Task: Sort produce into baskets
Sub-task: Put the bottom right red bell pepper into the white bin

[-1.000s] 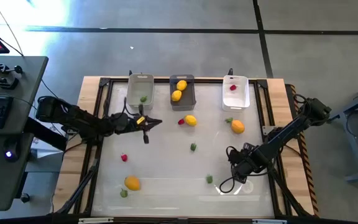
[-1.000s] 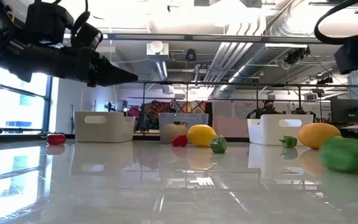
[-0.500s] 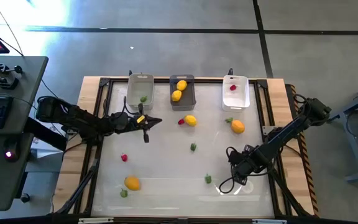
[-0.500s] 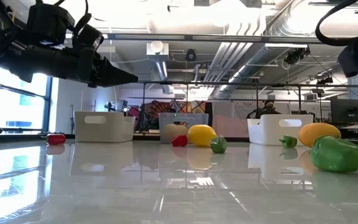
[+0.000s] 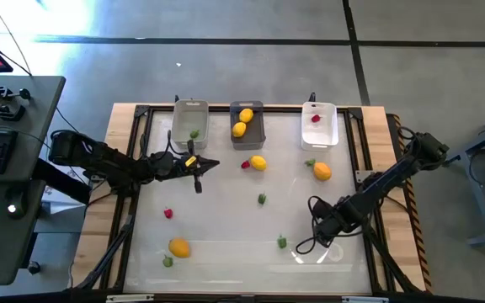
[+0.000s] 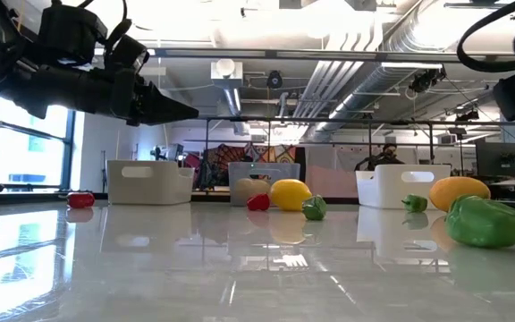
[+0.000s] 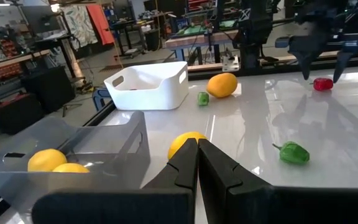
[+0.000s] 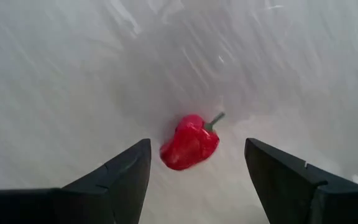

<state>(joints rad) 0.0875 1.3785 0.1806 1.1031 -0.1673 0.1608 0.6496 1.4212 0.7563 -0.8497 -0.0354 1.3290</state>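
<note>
Inside dark grey basket [image 5: 247, 126]: two lemons [image 5: 242, 122].

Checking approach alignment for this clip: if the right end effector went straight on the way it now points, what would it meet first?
Most likely the red pepper, lying on the table and centred between the open right end effector fingers. How far off it sits is unclear.

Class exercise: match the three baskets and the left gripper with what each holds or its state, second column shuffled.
1 clear basket
2 dark grey basket
3 white basket
4 left gripper

A two lemons inside
B shut, holding nothing
C one red piece inside
D one green piece inside

Pairs: 1-D, 2-A, 3-C, 4-B
</note>
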